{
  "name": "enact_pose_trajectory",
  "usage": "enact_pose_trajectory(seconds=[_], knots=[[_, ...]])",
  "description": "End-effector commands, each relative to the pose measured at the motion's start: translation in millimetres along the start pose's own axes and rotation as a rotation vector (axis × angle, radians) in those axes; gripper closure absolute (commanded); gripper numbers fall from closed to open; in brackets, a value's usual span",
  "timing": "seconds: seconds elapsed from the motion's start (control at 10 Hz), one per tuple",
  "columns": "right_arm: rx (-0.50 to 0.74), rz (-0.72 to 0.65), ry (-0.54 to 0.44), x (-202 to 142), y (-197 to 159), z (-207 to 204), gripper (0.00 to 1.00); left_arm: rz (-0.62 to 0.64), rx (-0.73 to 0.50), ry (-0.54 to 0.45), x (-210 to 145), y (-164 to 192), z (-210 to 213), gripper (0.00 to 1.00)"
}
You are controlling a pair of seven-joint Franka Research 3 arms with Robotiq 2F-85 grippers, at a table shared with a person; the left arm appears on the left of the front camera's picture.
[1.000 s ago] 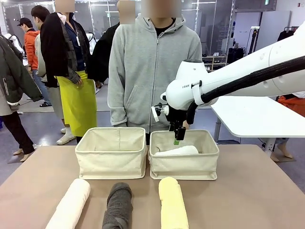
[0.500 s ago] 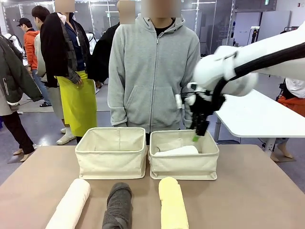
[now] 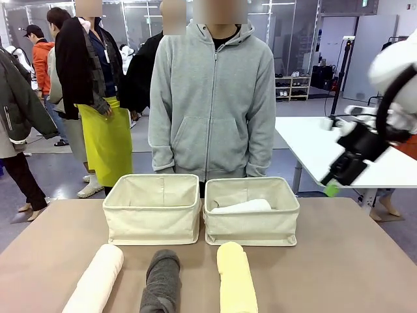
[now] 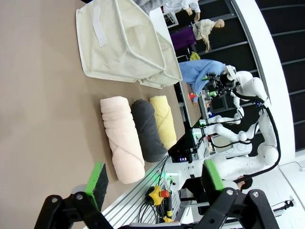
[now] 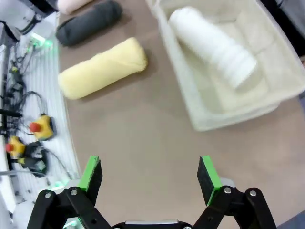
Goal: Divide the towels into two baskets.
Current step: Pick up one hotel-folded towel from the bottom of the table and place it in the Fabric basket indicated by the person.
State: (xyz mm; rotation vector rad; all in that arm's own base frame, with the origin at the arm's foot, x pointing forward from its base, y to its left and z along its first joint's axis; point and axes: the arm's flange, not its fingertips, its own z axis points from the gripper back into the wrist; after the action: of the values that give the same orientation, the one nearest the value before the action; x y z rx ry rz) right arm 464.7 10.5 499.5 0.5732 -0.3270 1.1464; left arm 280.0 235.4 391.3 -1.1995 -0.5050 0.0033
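Towels look soft, light and squashy — pink-cream roll [image 3: 96,277], dark grey roll [image 3: 161,280] and pale yellow roll [image 3: 236,277] lie at the near edge of the table [image 3: 352,261], the white roll [image 3: 241,207] inside the right basket [image 3: 251,229]. Pinch one across its middle. The left basket [image 3: 152,218] seems empty; nothing bars the way — a person [image 3: 212,98] stands beyond the far edge. The left gripper [image 4: 155,177] and the right gripper [image 5: 148,172] gape wide, holding nothing.

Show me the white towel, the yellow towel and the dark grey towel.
white towel [image 5: 212,46]: right wrist view, middle of the roll.
yellow towel [image 3: 236,280]: front view, middle of the roll.
dark grey towel [image 4: 148,130]: left wrist view, middle of the roll.
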Motion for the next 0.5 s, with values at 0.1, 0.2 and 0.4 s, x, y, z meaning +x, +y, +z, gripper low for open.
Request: enact_pose_trajectory(seconds=[0.1, 0.2, 0.4], knots=[[0.124, -0.252, -0.181, -90, 23, 24, 0.00, -0.004, -0.008, -0.008, 0, -3, 2, 0.00], [0.166, -0.383, -0.259, -142, 27, 28, 0.00, -0.004, -0.008, -0.008, 0, -3, 2, 0.00], [0.181, -0.550, -0.471, -226, 36, 24, 0.00, -0.004, -0.008, -0.008, 0, -3, 2, 0.00]])
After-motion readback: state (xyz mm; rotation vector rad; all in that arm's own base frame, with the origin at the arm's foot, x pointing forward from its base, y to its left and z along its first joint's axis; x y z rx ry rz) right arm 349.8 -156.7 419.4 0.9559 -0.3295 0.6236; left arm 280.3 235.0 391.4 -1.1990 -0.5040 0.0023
